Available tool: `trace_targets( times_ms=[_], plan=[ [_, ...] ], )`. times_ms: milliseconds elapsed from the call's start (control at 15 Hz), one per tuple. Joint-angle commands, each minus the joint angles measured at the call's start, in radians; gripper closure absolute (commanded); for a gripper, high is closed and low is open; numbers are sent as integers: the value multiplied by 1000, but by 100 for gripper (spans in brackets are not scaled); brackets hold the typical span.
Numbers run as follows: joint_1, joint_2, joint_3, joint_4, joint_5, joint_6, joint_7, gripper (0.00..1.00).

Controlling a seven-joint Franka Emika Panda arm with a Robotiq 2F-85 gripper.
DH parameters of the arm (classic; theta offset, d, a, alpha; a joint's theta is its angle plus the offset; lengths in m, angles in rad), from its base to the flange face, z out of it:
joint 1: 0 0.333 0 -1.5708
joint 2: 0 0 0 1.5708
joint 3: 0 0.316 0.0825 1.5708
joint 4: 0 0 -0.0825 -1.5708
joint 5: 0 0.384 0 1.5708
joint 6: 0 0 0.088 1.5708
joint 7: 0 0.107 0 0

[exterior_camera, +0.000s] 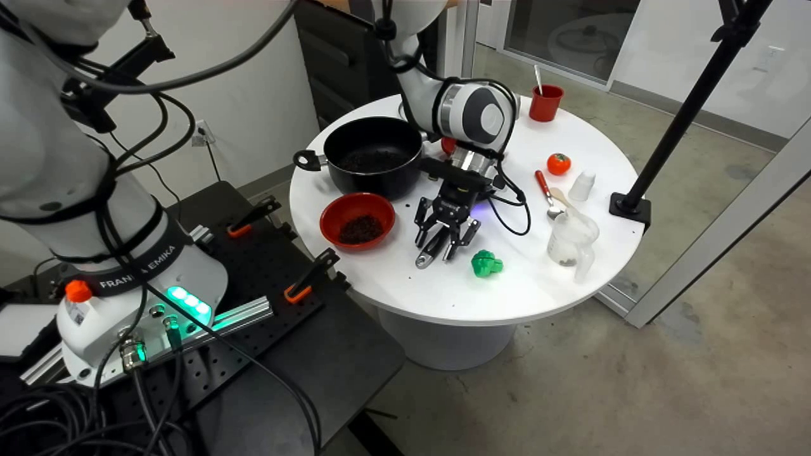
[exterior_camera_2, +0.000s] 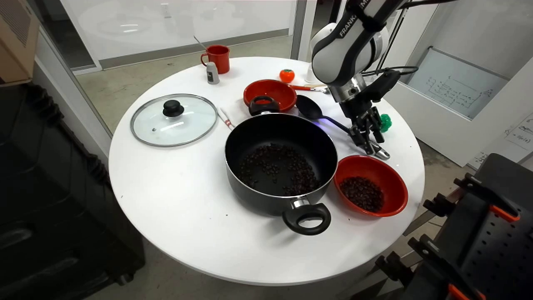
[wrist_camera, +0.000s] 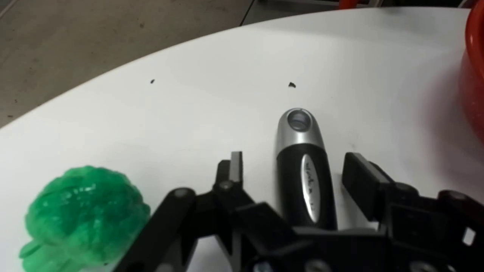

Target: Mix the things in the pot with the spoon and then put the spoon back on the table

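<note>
The spoon lies on the table, its handle end between the parted fingers of my gripper; the wrist view shows white tabletop on both sides of the handle, so I have hold of nothing, the fingers spread clearly wider than what lies between them. I take the step in hand to be leaving the spoon on the table, though this pose would also suit a grasp about to begin; for leaving, I should widen a little more and rise straight up, so that the finger on the right in that view, the nearer to the handle, does not drag it; for a grasp, I should centre first, then close evenly; sideways moves look risky, with the green broccoli piece on the left and the near red bowl on the right. In an exterior view the spoon's oval head points far and left from my gripper, just beside the far red bowl; the pot, with dark beans inside, stands left of my gripper and nearer, well apart from it.
</note>
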Motion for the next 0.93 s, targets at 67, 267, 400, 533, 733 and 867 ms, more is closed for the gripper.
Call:
trace_targets(
  times_ms=[67,267,400,533,733,867],
  plan=[
    [-10,-66,9,-61,9,52,-43,0],
    [-11,-177,5,-186,-5,175,-50,0],
    [-10,-272,-3,-292,-13,281,-45,0],
    [-4,-371,-18,-389,-26,388,-32,0],
    [6,-521,-36,-534,-1,530,30,0],
    [15,-602,-37,-599,39,574,91,0]
  ],
)
